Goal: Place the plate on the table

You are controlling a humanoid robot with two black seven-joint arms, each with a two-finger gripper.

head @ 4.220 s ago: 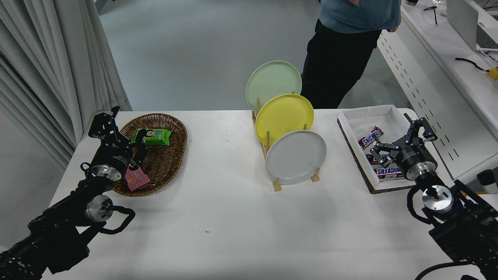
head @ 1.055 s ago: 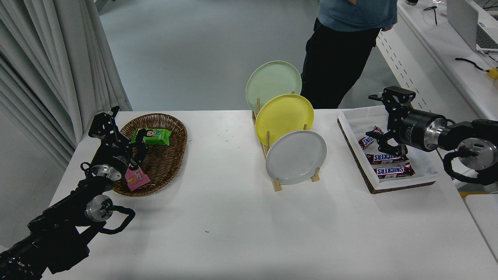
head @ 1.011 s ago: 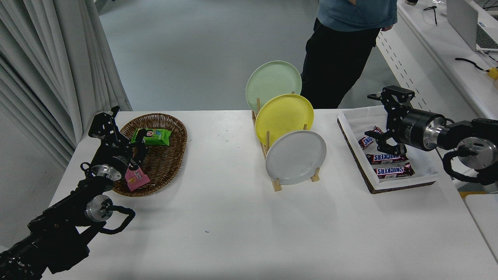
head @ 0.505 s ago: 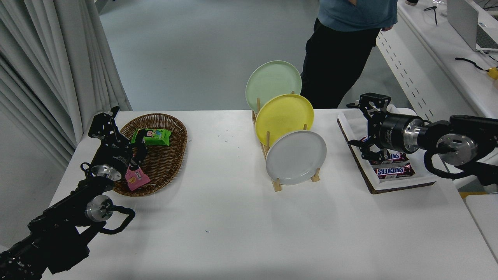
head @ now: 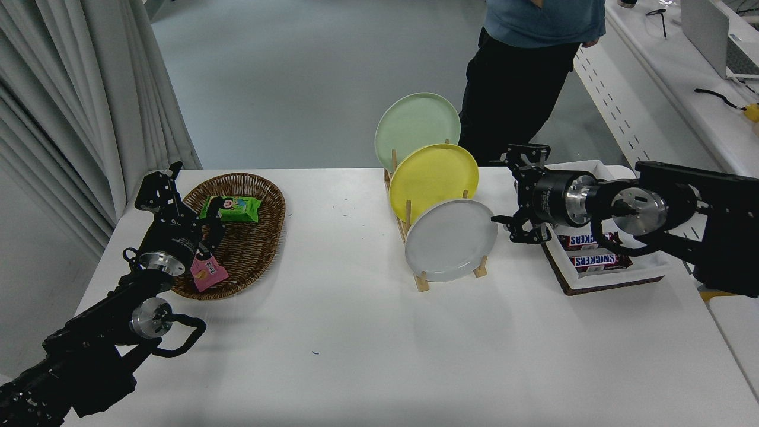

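The light-gray plate [head: 450, 239] stands on edge in the front slot of a wooden rack [head: 421, 283] on the white table [head: 367, 344]. A yellow plate [head: 433, 178] and a pale green plate [head: 416, 123] stand behind it. My right gripper [head: 511, 193] is open and empty, pointing left, just right of the gray plate's rim and apart from it. My left gripper [head: 178, 201] is parked at the lower left by the wicker basket, open and empty.
A wicker basket [head: 261, 237] with a green packet [head: 231, 209] and a pink packet [head: 207, 271] sits at the left. A white-lined tray [head: 593, 281] with candy bars [head: 599, 260] sits at the right, under my right arm. A person [head: 522, 77] stands at the far side.
My right arm has swung up from the lower right and moved left across the tray. Its open gripper now sits close to the gray plate's right rim. The left arm has not moved.
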